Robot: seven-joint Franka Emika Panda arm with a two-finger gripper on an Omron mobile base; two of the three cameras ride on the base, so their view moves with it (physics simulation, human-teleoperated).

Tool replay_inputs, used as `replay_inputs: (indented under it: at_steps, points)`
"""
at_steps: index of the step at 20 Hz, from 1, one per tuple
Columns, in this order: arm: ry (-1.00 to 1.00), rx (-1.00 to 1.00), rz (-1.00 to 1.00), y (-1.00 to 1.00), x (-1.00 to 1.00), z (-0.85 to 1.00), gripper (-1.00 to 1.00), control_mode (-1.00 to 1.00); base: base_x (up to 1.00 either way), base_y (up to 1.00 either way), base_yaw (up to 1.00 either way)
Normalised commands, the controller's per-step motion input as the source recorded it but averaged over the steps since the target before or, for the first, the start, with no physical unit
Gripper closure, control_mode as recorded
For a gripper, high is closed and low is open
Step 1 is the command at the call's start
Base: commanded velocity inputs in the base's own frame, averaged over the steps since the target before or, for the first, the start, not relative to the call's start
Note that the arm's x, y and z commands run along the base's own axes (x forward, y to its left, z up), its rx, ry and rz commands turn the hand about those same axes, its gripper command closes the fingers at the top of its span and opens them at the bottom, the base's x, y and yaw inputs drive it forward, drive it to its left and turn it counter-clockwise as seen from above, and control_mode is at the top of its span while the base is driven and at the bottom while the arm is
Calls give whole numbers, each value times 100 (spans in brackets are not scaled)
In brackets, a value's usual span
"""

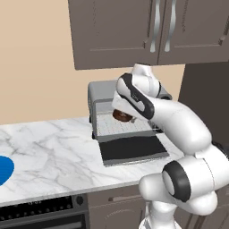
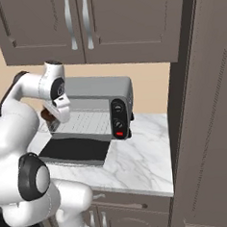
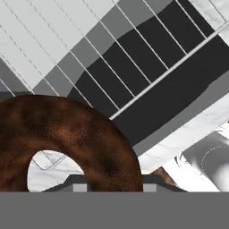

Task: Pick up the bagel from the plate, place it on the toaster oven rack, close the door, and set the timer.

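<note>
**Bagel carried to the mouth of the toaster oven**

The gripper (image 1: 121, 114) was clamped on the bagel (image 1: 121, 116), holding it just above the front of the toaster oven rack (image 1: 117, 125); the brown ring sat close before the hand camera, the wire grid passing beneath it (image 3: 67, 138). The door (image 1: 133, 150) lay folded flat onto the marble counter (image 1: 49, 147), hinged down to leave the cavity open for loading (the rack's front rail showed as a pale line in the hand view). The blue plate (image 1: 5, 169) stood well apart at the counter's left edge; release, door and timer apparently remained to be done.
</note>
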Motion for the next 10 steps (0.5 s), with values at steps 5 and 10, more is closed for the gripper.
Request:
replay_inputs:
  at_steps: [5,10]
  points:
    - [-9,0,15,-25,18,-22,100,-100,0,0,0]
    - [-20,0,12,-19,8,-23,100,-100,0,0,0]
